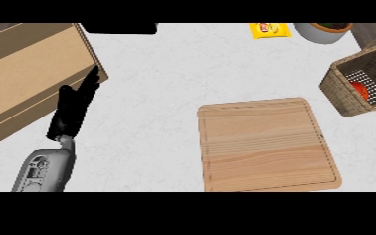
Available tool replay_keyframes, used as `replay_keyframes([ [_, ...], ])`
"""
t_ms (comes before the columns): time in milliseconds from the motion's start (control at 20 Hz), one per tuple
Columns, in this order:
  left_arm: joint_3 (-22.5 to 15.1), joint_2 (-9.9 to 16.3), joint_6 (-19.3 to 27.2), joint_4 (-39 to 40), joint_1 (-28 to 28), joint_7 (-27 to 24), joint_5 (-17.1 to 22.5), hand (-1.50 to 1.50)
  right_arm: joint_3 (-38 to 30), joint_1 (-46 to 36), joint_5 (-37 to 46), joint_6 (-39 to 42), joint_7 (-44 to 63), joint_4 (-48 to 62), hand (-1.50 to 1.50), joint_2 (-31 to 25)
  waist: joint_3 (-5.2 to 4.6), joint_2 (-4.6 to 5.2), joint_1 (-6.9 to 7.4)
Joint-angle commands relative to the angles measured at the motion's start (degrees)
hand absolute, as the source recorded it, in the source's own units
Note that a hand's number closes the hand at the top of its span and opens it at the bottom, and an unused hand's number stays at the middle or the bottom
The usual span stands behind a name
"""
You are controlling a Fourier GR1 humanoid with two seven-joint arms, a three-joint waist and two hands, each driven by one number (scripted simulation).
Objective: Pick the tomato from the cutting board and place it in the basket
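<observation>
1. Nearest the camera, at the lower left, the grey forearm rises from the bottom edge and ends in the left hand [73, 110], black, its fingers straight and close together, pointing up and a little right; it holds nothing and rests by the wooden box [37, 69] at the left edge.
2. Right of centre lies the cutting board [268, 147], flat on the white table [183, 69], its long side running away from the camera; nothing stands on it.
3. At the top, right of centre, sit a yellow packet [270, 30] and then a grey pot [323, 31].
4. At the far right is the basket [339, 87], tilted in the view and cut off by the edge; the tomato [360, 89] shows as a red patch inside it.
5. The tomato lies well to the right of the left hand, with the board between. The right hand is out of sight.
6. Judging by this, the placing looks done; little seems left but to keep the arms away.
</observation>
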Motion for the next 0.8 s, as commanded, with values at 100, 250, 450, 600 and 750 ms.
replay_keyframes([
  [100, 1.0, 1.2, -1.2, -1.3, 1.6, -0.5, 0.8, 0.00, -6.9, -2.1, -4.1, -5.1, 0.4, 2.8, -1.50, -4.9, 0.01, -0.01, 0.24],
  [250, 0.6, 0.1, 0.3, 0.6, -1.9, 1.9, -0.2, 0.00, -9.1, 0.4, -5.3, -8.2, -0.8, 4.1, -1.50, -6.4, 0.03, 0.00, -0.58],
  [450, -0.6, -1.0, 0.3, -2.6, 0.5, 2.2, -0.2, 0.00, -12.3, 1.0, -6.9, -8.0, 3.3, 9.7, -1.50, -10.8, 0.08, 0.03, 0.21],
  [600, 0.6, 0.8, -1.6, -3.9, 1.4, 0.9, 1.2, 0.00, -14.8, 2.6, -8.6, -3.6, 1.8, 12.6, -1.50, -17.4, 0.15, 0.17, 0.52],
  [750, 1.8, 0.9, -0.8, -0.7, -2.0, 1.3, 1.1, 0.00, -15.9, 7.2, -9.6, -0.9, -2.6, 14.8, -1.50, -19.4, 0.17, 0.29, -0.28],
])
